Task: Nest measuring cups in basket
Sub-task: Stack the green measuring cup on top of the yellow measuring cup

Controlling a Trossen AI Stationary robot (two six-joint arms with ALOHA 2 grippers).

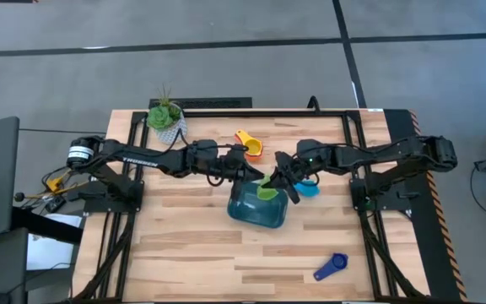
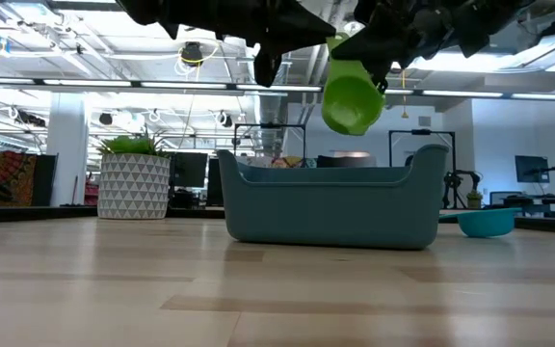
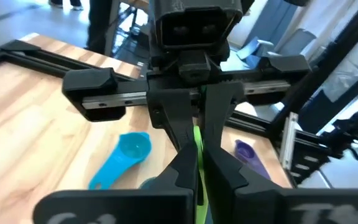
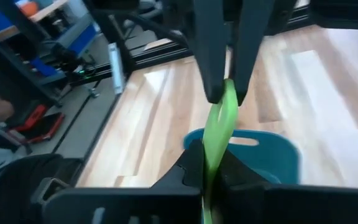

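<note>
A green measuring cup (image 2: 352, 96) hangs in the air above the teal basket (image 2: 335, 204), also green (image 1: 267, 190) over the basket (image 1: 256, 209) in the high view. My left gripper (image 1: 257, 171) and my right gripper (image 1: 278, 175) meet over the basket from opposite sides, both shut on the green cup. An orange and yellow cup (image 1: 248, 143) lies beyond the basket. A light blue cup (image 1: 308, 188) lies to the basket's right. A dark blue cup (image 1: 331, 267) lies near the table's near edge. My left gripper (image 3: 199, 157) pinches the green cup's flat handle (image 3: 197, 140) between its two fingers, coming about level from the table's left. In the right wrist view its fingertips (image 4: 213, 87) close on the handle's end (image 4: 229, 93). The cup is lifted clear and hangs above the basket. My right gripper (image 4: 211, 160) pinches the same green handle (image 4: 219, 127) between its two fingers, edge-on, coming from the table's right and facing the left gripper. Its fingers (image 3: 182, 124) show on the handle in the left wrist view. The bowl (image 2: 352, 101) hangs below both grippers.
A white patterned pot with a green plant (image 1: 165, 118) stands at the table's far left. Black frame rails (image 1: 357, 127) run along the table's sides and far edge. Bare wood lies near the near edge, left of the dark blue cup.
</note>
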